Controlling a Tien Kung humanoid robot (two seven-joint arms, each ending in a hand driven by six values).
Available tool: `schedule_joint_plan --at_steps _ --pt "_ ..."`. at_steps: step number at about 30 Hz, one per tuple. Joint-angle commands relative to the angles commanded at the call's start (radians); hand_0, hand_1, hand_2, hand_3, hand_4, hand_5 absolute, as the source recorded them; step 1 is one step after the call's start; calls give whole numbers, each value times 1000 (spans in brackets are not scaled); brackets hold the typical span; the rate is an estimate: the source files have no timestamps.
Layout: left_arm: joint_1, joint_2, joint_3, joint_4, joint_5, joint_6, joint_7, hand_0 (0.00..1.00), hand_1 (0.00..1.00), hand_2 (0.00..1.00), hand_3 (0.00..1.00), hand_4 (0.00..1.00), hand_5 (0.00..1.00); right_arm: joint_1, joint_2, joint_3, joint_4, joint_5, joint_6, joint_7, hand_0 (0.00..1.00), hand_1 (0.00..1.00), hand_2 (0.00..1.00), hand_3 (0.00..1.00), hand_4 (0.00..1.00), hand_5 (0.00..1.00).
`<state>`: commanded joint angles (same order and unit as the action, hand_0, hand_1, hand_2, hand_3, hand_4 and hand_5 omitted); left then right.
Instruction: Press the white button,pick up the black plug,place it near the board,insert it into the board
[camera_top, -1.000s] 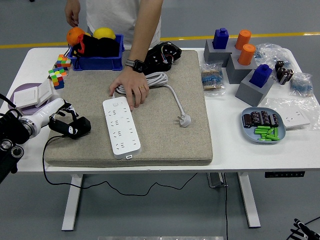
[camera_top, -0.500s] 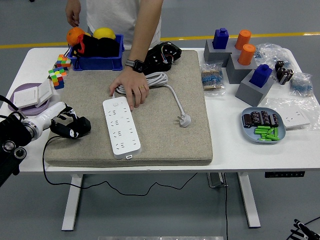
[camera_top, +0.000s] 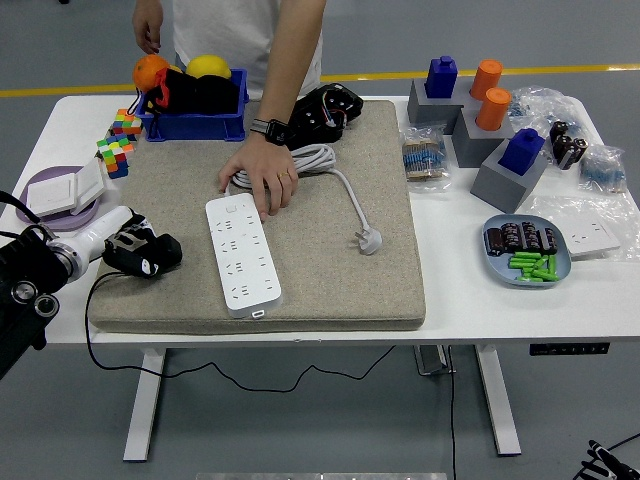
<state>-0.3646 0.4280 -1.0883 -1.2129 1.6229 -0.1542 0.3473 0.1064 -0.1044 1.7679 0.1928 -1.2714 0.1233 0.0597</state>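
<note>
A white power strip lies on the grey felt mat, its white cord coiled behind it and its own white plug lying to the right. My left hand sits at the mat's left edge with its black fingers curled around a black plug, whose black cable hangs off the table's front. A person's hand rests flat on the coiled cord, fingertips touching the strip's far end. My right gripper's tips just show at the bottom right corner.
A blue bin with toys and puzzle cubes stand at the back left. A purple plate with white switches is by my left arm. Grey blocks with blue and orange pegs, bags and a blue dish fill the right side.
My left hand with the black plug has shifted slightly down and toward me at the mat's left edge. The person's hand has stayed put.
</note>
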Motion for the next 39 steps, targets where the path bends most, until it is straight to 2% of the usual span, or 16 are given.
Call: schedule_joint_plan --at_steps 2,3,8,9,15,16,24,29,35,36,39 --pt "-1 -1 0 3 -5 -1 3 587 560 479 395 792 2 1 0 0 1 1 0 0 774 604 620 620 722 465" --pt "-2 -1 1 5 -8 -2 4 494 498 396 387 760 2 1 0 1 1 1 -1 1 775 602 620 620 722 465" --pt "-3 -1 2 4 -19 3 -6 494 498 396 387 760 2 1 2 6 0 -1 -1 1 775 602 620 620 722 465" --pt "-4 0 3 4 -21 5 -10 390 407 332 376 750 2 1 2 7 0 -1 -1 1 774 602 620 620 721 465" --pt "-6 1 0 -9 -35 17 -38 390 407 332 376 750 2 1 2 8 1 -2 -2 3 774 602 620 620 721 465" --pt "-7 1 -1 -13 -35 19 -41 363 352 295 352 713 2 2 3 9 1 -2 -2 3 775 603 620 619 721 465" --pt "-38 9 6 -77 -15 24 -37 360 333 279 342 708 2 1 3 9 1 -1 -3 4 774 603 620 618 720 464" --pt "-85 23 63 -109 -22 24 -33 372 334 275 343 714 2 4 1 11 0 0 -3 3 774 602 620 618 720 464" --pt "-173 30 181 -76 -42 21 -36 369 329 273 345 701 2 8 1 15 0 1 -3 4 775 602 620 618 720 464" --pt "-205 32 221 -64 -51 21 -37 369 329 273 345 701 2 9 0 14 0 1 -3 3 775 602 620 618 720 464" --pt "-233 32 259 -54 -55 20 -36 369 329 273 345 701 2 10 -1 13 0 2 -3 3 775 602 620 618 720 464"
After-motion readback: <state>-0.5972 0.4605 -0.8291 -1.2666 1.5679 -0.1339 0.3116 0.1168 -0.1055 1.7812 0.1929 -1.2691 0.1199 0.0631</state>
